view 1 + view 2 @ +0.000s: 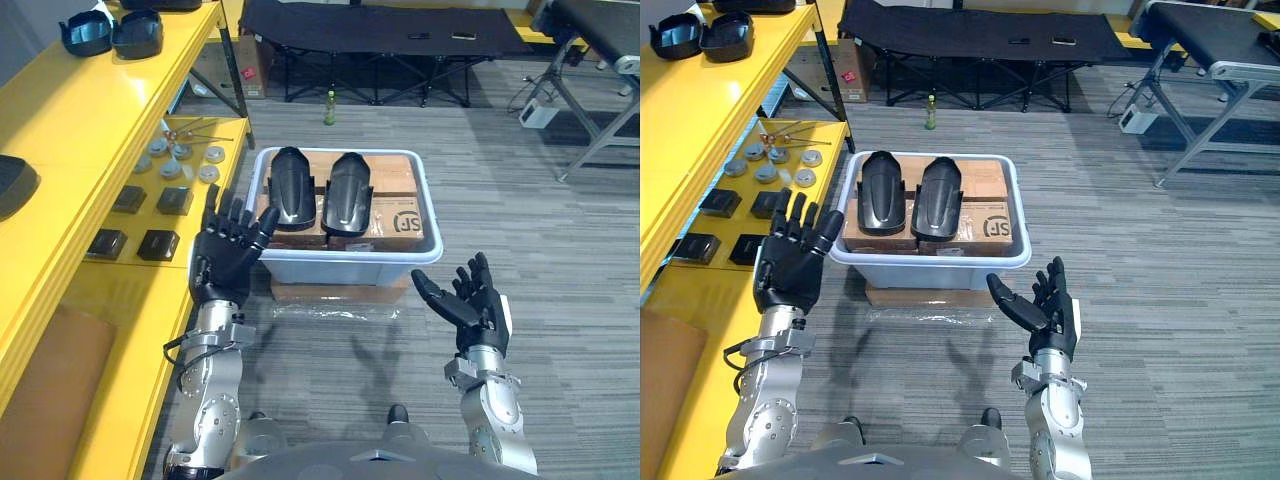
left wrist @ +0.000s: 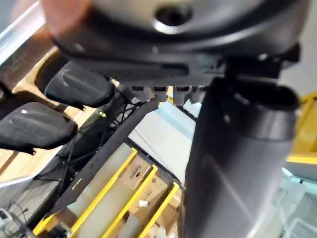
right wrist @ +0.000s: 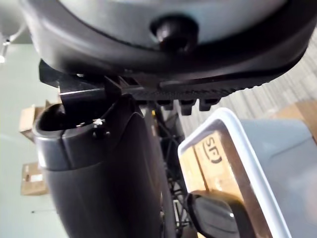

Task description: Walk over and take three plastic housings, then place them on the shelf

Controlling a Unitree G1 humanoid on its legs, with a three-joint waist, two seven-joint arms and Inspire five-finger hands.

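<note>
Beside the shelf (image 1: 60, 150), our left hand (image 1: 228, 255) is raised by the bin (image 1: 350, 257), fingers spread, empty. Left housing (image 1: 290, 188) and right housing (image 1: 348, 193) lie in it on boxes (image 1: 395, 215), beyond the fingers. Our right hand (image 1: 470, 305) hovers open, empty, nearer us.

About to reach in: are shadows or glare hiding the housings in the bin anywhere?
Left eye view: left housing and right housing evenly lit, faint sheen only; shadows of left hand and right hand fall on carpet short of the bin. Right wrist view: the hand's bulk blocks much of the bin.
</note>
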